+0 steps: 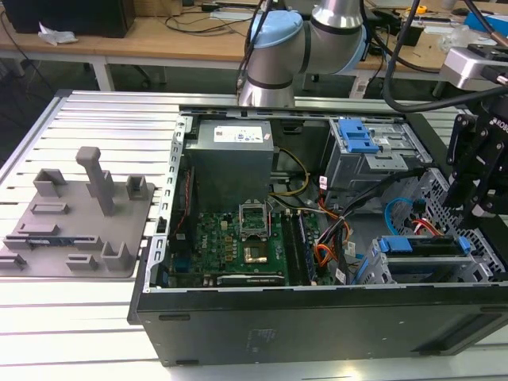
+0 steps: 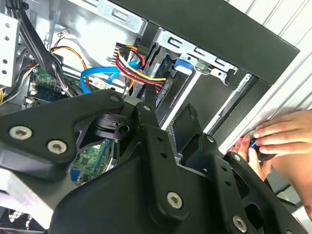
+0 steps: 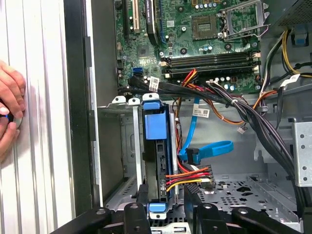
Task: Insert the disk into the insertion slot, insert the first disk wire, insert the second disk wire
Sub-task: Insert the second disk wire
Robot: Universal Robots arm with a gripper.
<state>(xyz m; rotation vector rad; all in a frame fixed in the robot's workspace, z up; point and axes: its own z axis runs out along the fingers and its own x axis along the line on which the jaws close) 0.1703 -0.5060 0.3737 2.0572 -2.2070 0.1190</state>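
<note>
Fingers (image 3: pixel 191 196) spread by disk (image 3: pixel 157 156) | first disk wire (image 3: pixel 187 175) beside | hands (image 3: pixel 9 112) outside case (image 3: pixel 78 97)

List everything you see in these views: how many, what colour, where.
Hard drive in bright blue plastic caddy: one, blue-framed, in the cage.
Low grey perforated metal drive cage: one, grey, inside the case.
Red and orange wire bundle: one, beside the drive.
Light-blue flat cable: one, looped beside the drive.
Green motherboard: one, case floor.
Grey power supply box: one, next to the motherboard.
Taller grey bay with blue latch: one, beyond the cage.
Black computer case: one, on the silver slatted table.
Grey fixture plate with blocks: one, exterior view's left.
Person's hands: two seen, outside the case wall.
Silver and blue robot arm: one, behind the case.
Black claw: one, above the cage.
</note>
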